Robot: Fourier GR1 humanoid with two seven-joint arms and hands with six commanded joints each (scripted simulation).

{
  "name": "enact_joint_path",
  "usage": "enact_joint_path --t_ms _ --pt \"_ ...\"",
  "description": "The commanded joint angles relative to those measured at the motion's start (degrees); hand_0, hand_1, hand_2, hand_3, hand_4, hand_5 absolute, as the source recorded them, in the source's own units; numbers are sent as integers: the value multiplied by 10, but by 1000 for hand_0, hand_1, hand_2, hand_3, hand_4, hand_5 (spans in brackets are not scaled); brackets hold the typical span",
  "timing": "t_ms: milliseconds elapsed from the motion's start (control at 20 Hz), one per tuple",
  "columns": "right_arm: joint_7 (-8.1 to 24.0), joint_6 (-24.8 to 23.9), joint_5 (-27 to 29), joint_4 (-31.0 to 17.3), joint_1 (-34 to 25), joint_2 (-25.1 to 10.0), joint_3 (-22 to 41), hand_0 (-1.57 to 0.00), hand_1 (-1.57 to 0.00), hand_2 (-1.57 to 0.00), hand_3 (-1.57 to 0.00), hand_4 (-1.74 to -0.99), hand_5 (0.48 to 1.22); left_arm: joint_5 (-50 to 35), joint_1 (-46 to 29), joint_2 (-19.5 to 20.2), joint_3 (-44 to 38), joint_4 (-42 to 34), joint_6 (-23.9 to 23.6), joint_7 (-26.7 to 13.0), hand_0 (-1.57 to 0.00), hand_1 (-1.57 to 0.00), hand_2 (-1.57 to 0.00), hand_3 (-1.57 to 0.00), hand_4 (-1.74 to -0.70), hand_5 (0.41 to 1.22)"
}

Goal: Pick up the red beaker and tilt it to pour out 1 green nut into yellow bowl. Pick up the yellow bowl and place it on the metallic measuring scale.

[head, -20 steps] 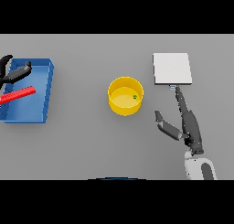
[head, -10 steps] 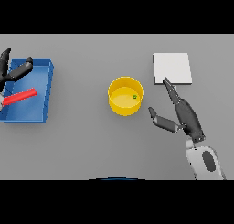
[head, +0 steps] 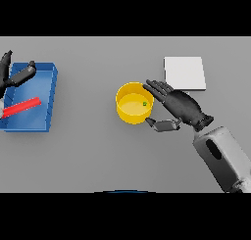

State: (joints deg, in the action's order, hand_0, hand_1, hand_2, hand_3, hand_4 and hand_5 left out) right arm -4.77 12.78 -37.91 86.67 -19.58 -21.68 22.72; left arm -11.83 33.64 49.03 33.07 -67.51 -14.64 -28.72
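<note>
Your left hand [head: 14, 75] cut off at view's left edge, fingers straight and loose above blue tray [head: 49, 94]. Red beaker [head: 21, 107] lies flat in tray, long axis running left-right, right end tilted slightly away; left end partly hidden. Yellow bowl [head: 128, 114] upright mid-table, green nut [head: 144, 104] inside. Your right hand [head: 179, 107] beside bowl's right rim, fingers spread, thumb curled below; contact unclear. Metallic scale [head: 185, 72] beyond, on grey table [head: 93, 151].
</note>
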Motion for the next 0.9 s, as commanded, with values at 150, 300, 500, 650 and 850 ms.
enact_joint_path --t_ms 150,300,500,650,850 --pt "-13 38 -12 -35 -52 0 28 1 1 1 1 -1274 656 1 8 -1 2 1 3 -8 0 0 0 0 -798 723" --pt "-31 64 -29 -68 -90 -1 56 1 1 1 1 -1277 677 2 3 -3 4 1 0 -6 1 1 1 1 -797 718" --pt "-51 79 -42 -128 -126 7 77 1 1 1 1 -1250 686 -4 -4 4 0 -9 0 0 1 1 1 1 -793 720" --pt "-61 90 -46 -164 -145 21 92 1 1 1 1 -1243 682 -5 4 3 -2 0 7 5 1 1 1 1 -795 729" --pt "-67 107 -57 -201 -170 29 110 1 1 1 1 -1281 674 -5 5 7 -1 -3 12 -2 1 1 1 1 -797 734"
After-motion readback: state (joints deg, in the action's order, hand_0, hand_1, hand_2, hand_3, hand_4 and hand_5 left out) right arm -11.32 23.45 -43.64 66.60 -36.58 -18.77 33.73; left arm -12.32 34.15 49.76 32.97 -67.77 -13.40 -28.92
